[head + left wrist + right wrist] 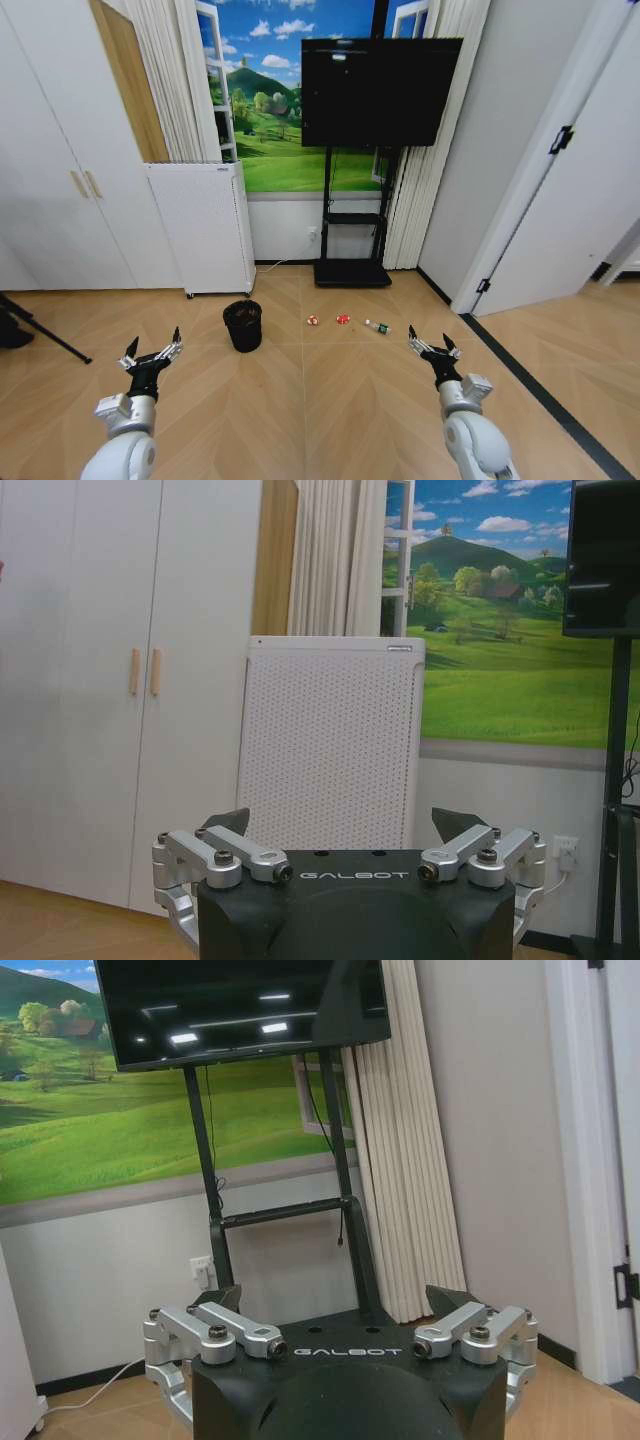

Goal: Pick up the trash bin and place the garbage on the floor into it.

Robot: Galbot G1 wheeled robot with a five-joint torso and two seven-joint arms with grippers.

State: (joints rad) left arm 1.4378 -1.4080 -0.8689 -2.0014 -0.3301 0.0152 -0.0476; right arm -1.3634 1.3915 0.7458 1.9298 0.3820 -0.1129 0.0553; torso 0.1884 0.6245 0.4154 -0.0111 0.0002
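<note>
black trash bin (242,325) on wood floor ahead of left gripper (152,353), slightly to its right, well apart. garbage (343,320): three scraps in row between bin and right gripper (432,347). both grippers spread wide, empty, held low, likely pre-reach. scraps too small to identify; bin interior dark.

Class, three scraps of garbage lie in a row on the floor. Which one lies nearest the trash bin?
The red-and-white lump at the row's left end, closest to the trash bin; the other lump and green bottle lie farther right.
</note>
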